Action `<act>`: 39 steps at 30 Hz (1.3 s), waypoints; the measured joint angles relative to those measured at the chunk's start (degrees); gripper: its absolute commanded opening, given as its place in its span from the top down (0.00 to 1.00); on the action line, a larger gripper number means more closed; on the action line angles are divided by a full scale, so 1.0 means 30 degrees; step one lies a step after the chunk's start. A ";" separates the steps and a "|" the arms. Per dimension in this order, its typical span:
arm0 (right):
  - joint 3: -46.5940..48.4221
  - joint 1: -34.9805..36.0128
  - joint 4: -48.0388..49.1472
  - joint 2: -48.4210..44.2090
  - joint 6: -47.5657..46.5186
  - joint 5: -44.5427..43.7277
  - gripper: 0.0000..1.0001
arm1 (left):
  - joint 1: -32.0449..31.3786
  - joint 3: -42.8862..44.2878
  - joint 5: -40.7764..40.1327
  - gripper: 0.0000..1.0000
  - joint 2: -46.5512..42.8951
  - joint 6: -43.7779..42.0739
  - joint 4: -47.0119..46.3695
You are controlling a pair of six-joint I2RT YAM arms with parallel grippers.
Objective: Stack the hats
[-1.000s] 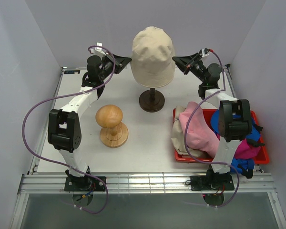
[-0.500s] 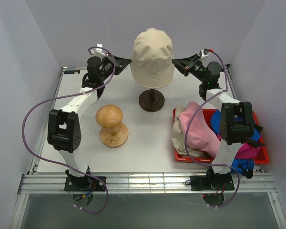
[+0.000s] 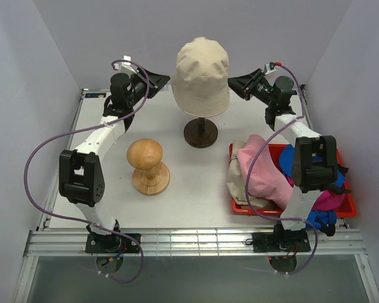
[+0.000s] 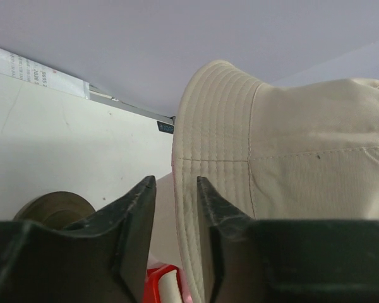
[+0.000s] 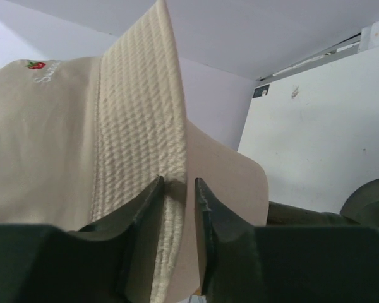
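Note:
A beige bucket hat [image 3: 203, 72] sits over the mannequin head on its dark stand [image 3: 201, 132] at the back centre. My left gripper [image 3: 166, 79] is at the hat's left brim. In the left wrist view its jaws [image 4: 175, 189] stand open, with the brim edge [image 4: 184, 170] loose between them. My right gripper [image 3: 231, 80] is at the right brim. Its jaws [image 5: 178, 184] are slightly open around the stitched brim [image 5: 142, 120], which still lies against one finger. A light pink hat [image 3: 265, 173], a blue cap [image 3: 285, 161] and a magenta cap [image 3: 331, 197] lie heaped in the red tray [image 3: 240, 209].
A round-topped wooden hat block [image 3: 148, 165] stands left of centre on the white table. The right arm's upper link hangs over the red tray. Enclosure walls close off the back and both sides. The stand's base [image 5: 369, 199] shows beneath the hat.
Both grippers have opened off the beige hat's brim. The left gripper has drawn back a little to the left. The hat stays on the mannequin head.

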State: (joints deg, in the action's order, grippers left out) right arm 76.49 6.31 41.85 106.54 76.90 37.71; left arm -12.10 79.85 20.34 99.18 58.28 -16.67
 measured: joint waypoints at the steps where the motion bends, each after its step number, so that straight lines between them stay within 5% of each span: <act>1: 0.0022 -0.0007 -0.0277 -0.0007 -0.0153 0.0000 0.63 | 0.0044 0.0000 -0.0007 0.53 -0.0066 -0.0066 0.0058; 12: 0.0291 -0.0678 -0.4794 -0.1355 -0.2157 -0.0262 0.37 | 0.0503 -0.0036 0.0219 0.36 -0.0750 -0.0503 0.0415; 20: -0.0131 -0.1647 -1.0127 -0.5727 -0.5457 -0.1370 0.32 | 0.1005 -0.0648 0.1086 0.34 -0.2419 -0.0903 0.1086; 26: -0.0160 -0.1785 -1.7755 -0.9544 -1.0775 -0.3417 0.31 | 0.1195 -0.0816 0.1224 0.33 -0.4226 -0.1654 0.3410; 33: -0.1348 0.0838 -2.5456 -1.5526 -1.6189 -0.7701 0.31 | 0.1195 -0.2419 0.1304 0.34 -0.7344 -0.2433 0.6098; 39: -0.3854 0.5238 -2.9208 -1.8943 -1.6888 -1.1285 0.33 | 0.1195 -0.3257 0.1515 0.34 -0.9180 -0.2703 0.7759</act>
State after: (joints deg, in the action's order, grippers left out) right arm 64.93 22.02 -45.78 49.71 26.24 3.86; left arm -8.51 70.08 24.88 71.64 50.17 6.61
